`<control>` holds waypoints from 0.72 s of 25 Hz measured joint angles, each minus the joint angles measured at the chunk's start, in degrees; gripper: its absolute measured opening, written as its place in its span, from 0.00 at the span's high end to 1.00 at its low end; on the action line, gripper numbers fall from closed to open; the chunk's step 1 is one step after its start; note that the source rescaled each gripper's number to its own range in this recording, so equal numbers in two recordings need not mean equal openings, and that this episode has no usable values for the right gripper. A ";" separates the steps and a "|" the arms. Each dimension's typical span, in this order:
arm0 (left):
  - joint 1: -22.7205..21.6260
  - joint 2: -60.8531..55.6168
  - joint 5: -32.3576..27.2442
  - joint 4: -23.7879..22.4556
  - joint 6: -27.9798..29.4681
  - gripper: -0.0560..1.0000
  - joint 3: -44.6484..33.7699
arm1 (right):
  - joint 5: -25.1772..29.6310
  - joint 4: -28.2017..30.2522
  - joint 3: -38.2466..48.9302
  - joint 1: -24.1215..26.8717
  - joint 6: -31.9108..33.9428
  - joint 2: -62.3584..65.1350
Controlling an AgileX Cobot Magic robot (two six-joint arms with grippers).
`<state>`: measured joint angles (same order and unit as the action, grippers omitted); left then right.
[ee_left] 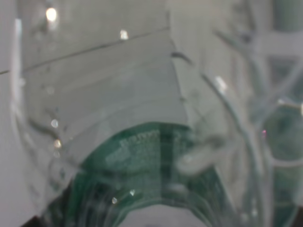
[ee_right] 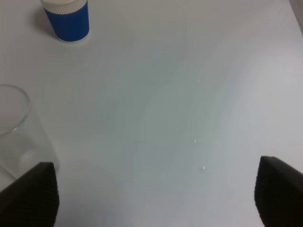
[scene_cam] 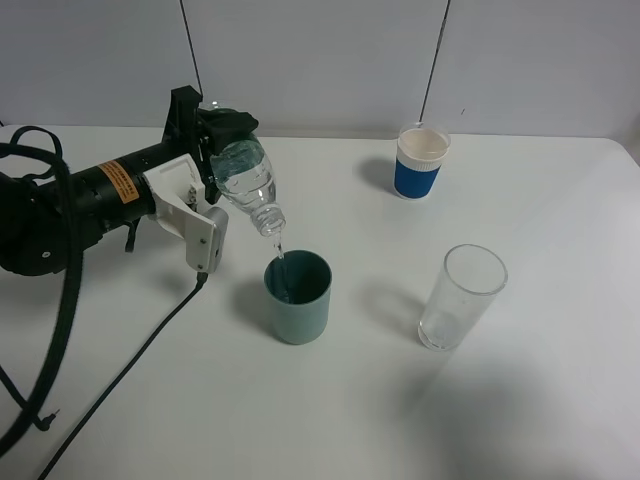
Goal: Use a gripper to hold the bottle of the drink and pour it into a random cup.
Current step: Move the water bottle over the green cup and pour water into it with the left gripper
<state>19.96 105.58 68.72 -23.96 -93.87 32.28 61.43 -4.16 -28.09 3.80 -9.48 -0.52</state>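
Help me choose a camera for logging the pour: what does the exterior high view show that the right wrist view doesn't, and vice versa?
Only the exterior high view: the left claw gripping the tilted bottle, its neck down over the teal cup, liquid running in. Only the right wrist view: the right claw, dark tips wide apart with nothing between them. Both: the white cup with blue sleeve, the clear glass and the white table.

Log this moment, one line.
step: pouring | left gripper: shut on bottle, tipped over green cup | right gripper: open, empty | white cup, glass: untouched
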 joint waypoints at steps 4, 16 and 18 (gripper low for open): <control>0.00 0.00 0.07 0.00 0.00 0.89 0.00 | 0.00 0.00 0.00 0.00 0.00 0.00; 0.00 0.00 0.14 0.00 -0.05 0.89 0.00 | 0.00 0.00 0.00 0.00 0.00 0.00; 0.00 0.00 0.14 0.00 -0.05 0.89 0.00 | 0.00 0.00 0.00 0.00 0.00 0.00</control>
<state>19.96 105.58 68.86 -23.96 -93.91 32.28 61.43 -4.16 -28.09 3.80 -9.48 -0.52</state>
